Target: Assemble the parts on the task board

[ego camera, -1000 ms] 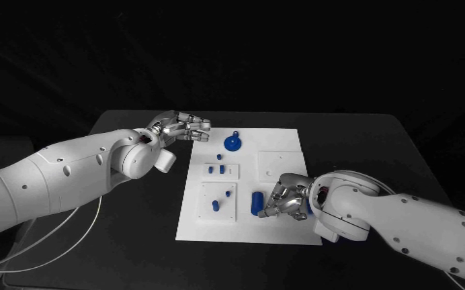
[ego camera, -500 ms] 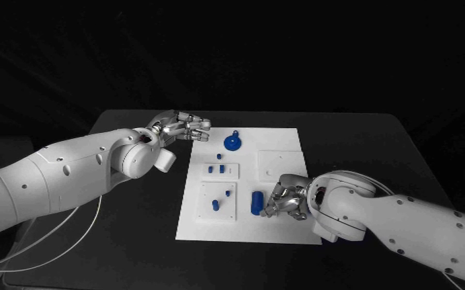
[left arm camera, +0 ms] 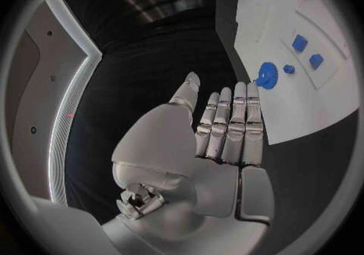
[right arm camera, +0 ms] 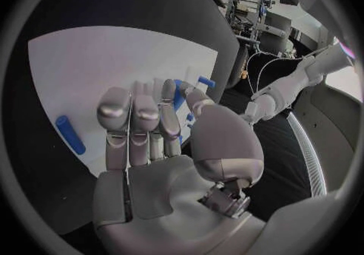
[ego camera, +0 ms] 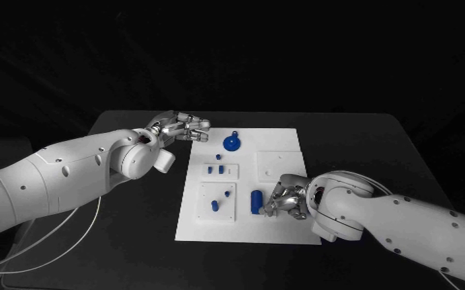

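while the right hand (ego camera: 287, 201) hides it above, its wrist view shows a blue cylinder (right arm camera: 70, 135).

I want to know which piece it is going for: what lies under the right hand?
Beside the right hand, on the white task board, lies a blue cylinder. The fingers hang over bare board; what lies under the palm is covered.

task board (ego camera: 281, 152) looked like matt white plastic, parts (ego camera: 232, 143) smooth glossy blue plastic. hands (right arm camera: 151, 127) were brushed silver metal, arms (ego camera: 68, 176) glossy white plastic shells. table (ego camera: 359, 142) was matt black.
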`<state>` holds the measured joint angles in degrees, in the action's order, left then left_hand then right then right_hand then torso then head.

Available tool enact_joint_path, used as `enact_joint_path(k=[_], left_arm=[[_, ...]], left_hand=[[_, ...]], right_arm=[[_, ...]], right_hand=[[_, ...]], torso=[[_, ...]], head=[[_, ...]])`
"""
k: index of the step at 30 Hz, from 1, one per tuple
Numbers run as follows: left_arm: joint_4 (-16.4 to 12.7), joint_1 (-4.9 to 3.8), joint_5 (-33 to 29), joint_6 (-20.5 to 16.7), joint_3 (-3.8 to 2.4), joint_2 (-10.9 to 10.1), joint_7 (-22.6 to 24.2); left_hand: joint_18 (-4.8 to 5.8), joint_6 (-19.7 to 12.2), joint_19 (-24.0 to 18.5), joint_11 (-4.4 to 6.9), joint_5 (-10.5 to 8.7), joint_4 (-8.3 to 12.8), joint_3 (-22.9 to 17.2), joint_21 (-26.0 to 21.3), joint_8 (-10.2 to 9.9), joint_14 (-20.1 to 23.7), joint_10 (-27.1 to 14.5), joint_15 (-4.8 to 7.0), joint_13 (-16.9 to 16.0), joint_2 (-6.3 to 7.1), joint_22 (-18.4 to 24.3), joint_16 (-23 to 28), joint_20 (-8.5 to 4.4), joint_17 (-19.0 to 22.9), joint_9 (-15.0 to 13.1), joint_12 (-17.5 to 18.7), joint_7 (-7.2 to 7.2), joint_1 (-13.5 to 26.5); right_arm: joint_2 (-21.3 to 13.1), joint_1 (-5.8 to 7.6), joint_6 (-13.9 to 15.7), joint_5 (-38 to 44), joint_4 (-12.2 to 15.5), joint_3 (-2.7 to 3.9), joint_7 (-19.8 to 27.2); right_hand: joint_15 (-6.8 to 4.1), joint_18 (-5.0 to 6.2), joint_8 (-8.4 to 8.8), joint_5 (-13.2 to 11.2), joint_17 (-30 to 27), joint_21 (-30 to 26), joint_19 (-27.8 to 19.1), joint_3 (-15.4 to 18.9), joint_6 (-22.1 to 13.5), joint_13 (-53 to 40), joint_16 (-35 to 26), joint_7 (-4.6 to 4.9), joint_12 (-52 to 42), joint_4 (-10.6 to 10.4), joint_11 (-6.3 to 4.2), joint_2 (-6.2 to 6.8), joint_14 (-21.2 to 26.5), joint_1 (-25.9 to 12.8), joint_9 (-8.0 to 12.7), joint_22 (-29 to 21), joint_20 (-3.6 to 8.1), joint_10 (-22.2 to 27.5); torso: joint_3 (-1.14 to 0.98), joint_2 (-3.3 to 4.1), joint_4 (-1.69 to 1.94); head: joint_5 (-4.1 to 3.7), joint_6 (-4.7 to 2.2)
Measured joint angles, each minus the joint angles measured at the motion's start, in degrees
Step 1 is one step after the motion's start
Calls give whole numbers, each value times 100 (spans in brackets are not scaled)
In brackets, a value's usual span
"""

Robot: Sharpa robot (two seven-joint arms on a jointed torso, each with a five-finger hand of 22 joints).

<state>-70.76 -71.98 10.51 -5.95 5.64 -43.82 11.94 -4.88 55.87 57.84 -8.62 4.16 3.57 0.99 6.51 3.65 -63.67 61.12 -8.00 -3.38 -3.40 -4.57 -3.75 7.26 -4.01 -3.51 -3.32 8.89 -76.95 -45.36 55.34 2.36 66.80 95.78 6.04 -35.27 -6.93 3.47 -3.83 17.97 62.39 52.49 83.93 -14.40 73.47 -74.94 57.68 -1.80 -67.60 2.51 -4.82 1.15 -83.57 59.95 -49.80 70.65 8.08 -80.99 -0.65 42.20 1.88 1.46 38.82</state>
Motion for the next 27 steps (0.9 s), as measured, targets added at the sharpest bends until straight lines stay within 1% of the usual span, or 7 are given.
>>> enact_joint_path(k=[6, 11, 16, 18, 20, 22, 27], left_arm=[[0, 0, -3, 0, 0, -8, 0], [0, 0, -5, 1, 0, -8, -1], [0, 0, -6, 3, 1, -10, -9], [0, 0, -6, 6, 1, -10, -13], [0, 0, -6, 11, 1, -11, -21], [1, 0, -6, 16, 1, -11, -28], [1, 0, -7, 29, 1, -11, -48]], left_hand=[[0, 0, 0, 0, 0, -1, 0, 0, 0, 0, 0, 0, 0, 0, 2, 0, 0, 0, 0, 0, 0, 0], [0, 0, 0, 0, 0, -1, 0, 0, 0, 0, 0, 0, 0, 0, 2, 0, 0, 0, 0, 0, 0, 0], [0, 0, 0, 0, 0, -1, 0, 0, 0, 0, 0, 0, 0, 0, 2, 0, 0, 0, 0, 0, 0, -1], [0, 0, 0, 0, 0, -1, 0, 0, 0, 0, 0, 0, 0, 0, 1, 0, 0, 0, 0, 0, 0, -1], [0, 0, 0, 0, 0, -1, 0, 0, 0, 0, 0, 0, 0, 0, 1, 0, 0, 0, 0, 0, 0, -1], [0, 0, 0, 0, 0, -1, 0, 0, 0, 0, 0, 0, 0, 0, 1, 0, 0, 0, 0, 0, 0, -1], [0, 0, 0, 0, 0, -1, 0, 0, 0, 0, 0, 0, 0, 0, 1, 0, 0, 0, 0, 0, 0, -1]], right_arm=[[-5, -3, -11, 0, -14, -2, -23], [-2, -4, -46, -3, -14, -2, -27], [5, -1, -123, -11, -29, 1, -28], [9, -1, -163, -13, -38, 2, -28], [13, -4, -212, -14, -42, 3, -27], [16, -11, -238, -14, -44, 4, -26], [29, -60, -335, -17, -56, 3, -5]], right_hand=[[0, 0, 0, 0, -14, 0, 0, -144, -10, 0, 0, -9, 0, 73, 0, -18, 0, -16, -63, -13, 0, 0], [0, 0, 0, 0, -19, -26, 0, -131, -10, 1, 0, -9, 14, 86, 0, 18, 1, -54, -73, -21, 0, 0], [0, 0, 0, 0, -26, -47, 0, -7, -10, 1, -27, -9, 23, 210, 0, 43, 1, -29, -71, -30, -1, 0], [0, 0, 0, -21, -36, -67, 0, 75, -10, 1, -27, -9, 62, 281, 0, 169, 0, 33, -55, -40, -1, 0], [0, 1, 0, -48, -37, -67, 0, 304, -10, 1, -50, -9, 62, 231, 0, 292, 1, 99, -16, -40, -1, 0], [0, 1, 0, -209, -37, -87, 0, 430, -10, 1, -50, -9, 62, 132, -12, 383, 0, 191, 17, -40, -1, 12], [1, 1, 0, -521, -29, -123, 0, 610, 33, 1, -83, 33, 90, -526, 10, 790, 1, 597, 60, -47, -1, 34]], torso=[[0, 1, 5], [3, 2, 8], [3, 3, 8], [3, 3, 8], [3, 3, 8], [3, 3, 7], [3, 3, 7]], head=[[-6, 5], [-2, 10], [0, 14], [4, 14], [13, 14], [17, 14], [34, 14]])
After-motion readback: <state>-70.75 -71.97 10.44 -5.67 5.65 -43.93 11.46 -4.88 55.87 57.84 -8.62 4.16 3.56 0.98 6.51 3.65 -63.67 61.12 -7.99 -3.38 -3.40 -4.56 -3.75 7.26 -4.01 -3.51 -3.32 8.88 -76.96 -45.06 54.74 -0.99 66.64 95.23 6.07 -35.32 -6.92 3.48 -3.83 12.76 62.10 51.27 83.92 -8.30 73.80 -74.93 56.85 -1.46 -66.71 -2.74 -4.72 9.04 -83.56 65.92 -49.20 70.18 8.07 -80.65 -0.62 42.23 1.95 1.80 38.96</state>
